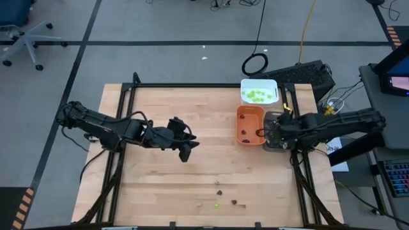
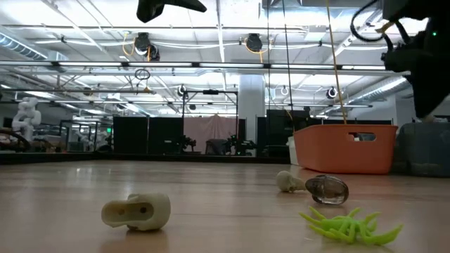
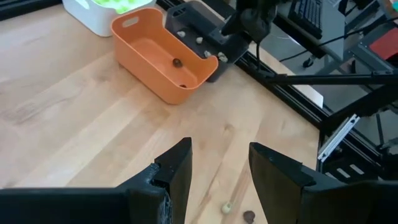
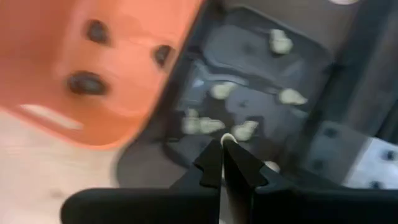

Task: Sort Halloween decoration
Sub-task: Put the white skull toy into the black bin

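Loose Halloween decoration pieces lie near the table's front edge: a lime-green spider (image 2: 348, 225), two dark brown pieces (image 2: 327, 190) and pale beige ones (image 2: 137, 211). My left gripper (image 3: 221, 165) hangs open above the table's middle, nothing between its fingers. My right gripper (image 4: 222, 146) is shut and points down into the grey tray (image 4: 261, 74), just above several pale pieces (image 4: 205, 124) on its floor. The orange tray (image 1: 250, 124) holds dark brown pieces (image 4: 87, 82); the white tray (image 1: 259, 92) holds green ones. My right gripper has a small pale bit (image 4: 227, 138) right at its shut fingertips. I cannot tell whether the fingers pinch it or whether it lies on the tray floor below them.
The three trays stand together at the table's far right, white farthest, orange and grey side by side. A black frame rail (image 3: 280, 78) runs along the table's right edge. Bare wood (image 1: 160, 185) lies between my left gripper and the loose pieces (image 1: 218, 191).
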Controlling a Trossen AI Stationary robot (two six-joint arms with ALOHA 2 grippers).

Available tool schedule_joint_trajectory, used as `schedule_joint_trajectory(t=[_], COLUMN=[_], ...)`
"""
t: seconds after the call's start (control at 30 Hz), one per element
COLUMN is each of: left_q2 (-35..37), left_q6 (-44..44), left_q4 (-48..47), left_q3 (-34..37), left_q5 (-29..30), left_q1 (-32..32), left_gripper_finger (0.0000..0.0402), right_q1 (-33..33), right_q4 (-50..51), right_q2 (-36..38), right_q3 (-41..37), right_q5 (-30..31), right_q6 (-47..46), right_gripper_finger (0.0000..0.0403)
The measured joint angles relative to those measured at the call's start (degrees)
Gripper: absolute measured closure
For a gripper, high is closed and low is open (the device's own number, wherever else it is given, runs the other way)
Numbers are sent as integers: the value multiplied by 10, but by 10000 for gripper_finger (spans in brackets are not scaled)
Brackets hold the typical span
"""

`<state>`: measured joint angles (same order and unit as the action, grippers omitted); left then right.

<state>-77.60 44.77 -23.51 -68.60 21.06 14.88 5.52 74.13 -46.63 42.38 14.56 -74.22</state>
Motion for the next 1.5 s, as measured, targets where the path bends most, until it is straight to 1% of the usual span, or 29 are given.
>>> schedule_joint_trajectory(t=[0.27, 0.37, 0.47, 0.6, 0.67, 0.77, 0.9, 1.0, 1.1, 1.27, 1.33, 1.4, 1.5], left_q2=[-15, -19, -22, -23, -23, -23, -23, -23, -23, -34, -43, -58, -89], left_q6=[-1, -3, -3, -5, -5, -10, -21, -22, -23, -21, -40, -60, -63], left_q4=[0, -2, -1, -1, -1, -2, -4, -15, -33, -30, -12, 12, 34], left_q3=[0, 0, 0, 0, 0, 0, 0, 0, 0, 6, 7, 6, 7], left_q5=[0, -16, -20, -27, -31, -33, -33, -33, -32, -30, -31, -24, -9], left_q1=[2, 5, 8, 15, 22, 38, 62, 80, 97, 132, 153, 175, 205], left_gripper_finger=[238, 238, 238, 238, 238, 238, 238, 238, 238, 237, 232, 222, 199], right_q1=[-36, -52, -59, -59, -58, -49, -23, 11, 45, 94, 113, 135, 166], right_q4=[2, 3, 7, 27, 42, 38, 10, -60, -102, -133, -147, -163, -187], right_q2=[-44, -70, -92, -106, -105, -99, -100, -113, -142, -204, -227, -243, -263], right_q3=[-5, -5, -1, 33, 66, 133, 224, 271, 297, 308, 308, 309, 309], right_q5=[17, 10, -10, -33, -31, -25, 0, 39, 63, 54, 47, 47, 47], right_q6=[-3, -4, -5, -25, -32, -20, -18, -3, 20, 36, 34, 34, 38], right_gripper_finger=[403, 395, 367, 310, 281, 244, 217, 214, 219, 229, 230, 231, 231])
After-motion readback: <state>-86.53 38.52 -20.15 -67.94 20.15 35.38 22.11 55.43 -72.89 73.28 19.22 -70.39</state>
